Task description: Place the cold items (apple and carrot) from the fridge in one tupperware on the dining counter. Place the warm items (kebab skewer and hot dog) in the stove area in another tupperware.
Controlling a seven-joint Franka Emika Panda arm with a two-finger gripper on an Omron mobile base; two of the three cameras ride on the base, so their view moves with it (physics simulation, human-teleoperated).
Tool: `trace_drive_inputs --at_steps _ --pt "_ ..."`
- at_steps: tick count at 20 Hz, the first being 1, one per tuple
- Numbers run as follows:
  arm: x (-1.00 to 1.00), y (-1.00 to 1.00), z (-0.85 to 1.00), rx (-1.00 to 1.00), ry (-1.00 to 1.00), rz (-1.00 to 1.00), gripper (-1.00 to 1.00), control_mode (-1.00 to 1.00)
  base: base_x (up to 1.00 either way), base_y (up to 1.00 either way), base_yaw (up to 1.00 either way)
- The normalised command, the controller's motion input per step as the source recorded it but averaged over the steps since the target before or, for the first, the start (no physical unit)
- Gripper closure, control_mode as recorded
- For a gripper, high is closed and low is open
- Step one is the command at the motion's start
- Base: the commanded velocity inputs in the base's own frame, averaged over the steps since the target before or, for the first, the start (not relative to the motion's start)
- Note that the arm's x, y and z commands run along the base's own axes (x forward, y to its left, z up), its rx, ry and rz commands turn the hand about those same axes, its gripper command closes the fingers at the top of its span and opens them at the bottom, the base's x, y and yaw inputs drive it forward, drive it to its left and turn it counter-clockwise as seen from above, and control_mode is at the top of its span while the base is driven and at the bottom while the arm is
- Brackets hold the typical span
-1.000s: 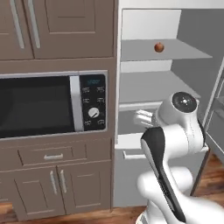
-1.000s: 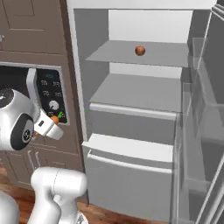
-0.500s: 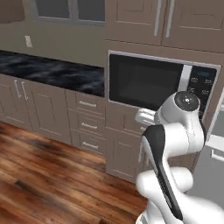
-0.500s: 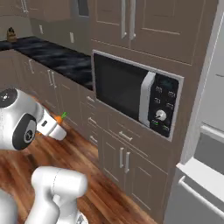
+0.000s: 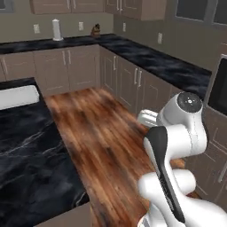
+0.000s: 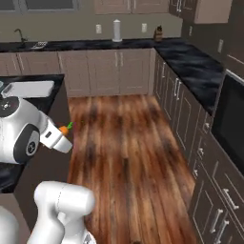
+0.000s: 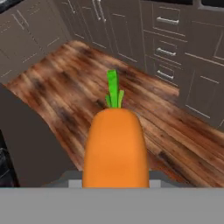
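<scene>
Hand view: the carrot (image 7: 114,146) sits right at the camera, its orange body rising from the bottom middle and its green top pointing away over the wooden floor (image 7: 144,131). The pincer is closed on the carrot — the body is clamped low in the picture, with the fingertips hidden behind it. Beyond the green top run brown lower cabinets (image 7: 175,48) with bar handles, and a dark slab fills the left side of that view.

In the right base view the pincer (image 6: 61,136) shows at the end of the white arm, left of centre, with the small orange carrot (image 6: 64,129) and a speck of green poking from its tip. It hangs over the edge where the dark dining table (image 6: 45,97) meets the floor. A pale flat container — whether it is a tupperware I cannot tell (image 6: 26,88) — lies on that table, up and to the left of the pincer and well apart from it. Along the far wall a black-topped table (image 6: 95,45) carries a white cylinder (image 6: 116,30) and a small brown object (image 6: 158,33); a sink faucet (image 6: 19,34) stands at its left end. The dark front of a microwave (image 6: 232,119) shows at the right edge.

In the left base view the arm's white wrist fills the lower right, above the wooden floor (image 5: 95,133). The dining table's marbled black top (image 5: 26,150) takes the left side, with the same pale container (image 5: 17,96) lying near its far end.
</scene>
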Motion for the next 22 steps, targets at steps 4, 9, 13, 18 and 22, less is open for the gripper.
trace_drive_inputs --at_steps 4,9,13,18,22 --pt "0.0 0.0 0.0 0.0 0.0 0.0 1.0 1.0 -0.3 -0.07 0.78" --pt "0.0 0.0 0.0 0.0 0.0 0.0 1.0 1.0 0.45 -0.68 0.57" --pt "0.0 0.0 0.0 0.0 0.0 0.0 1.0 1.0 0.62 -0.8 0.5" --pt "0.0 0.0 0.0 0.0 0.0 0.0 1.0 1.0 0.63 -0.79 0.5" --pt "0.0 0.0 0.0 0.0 0.0 0.0 1.0 1.0 0.76 -0.71 0.51"
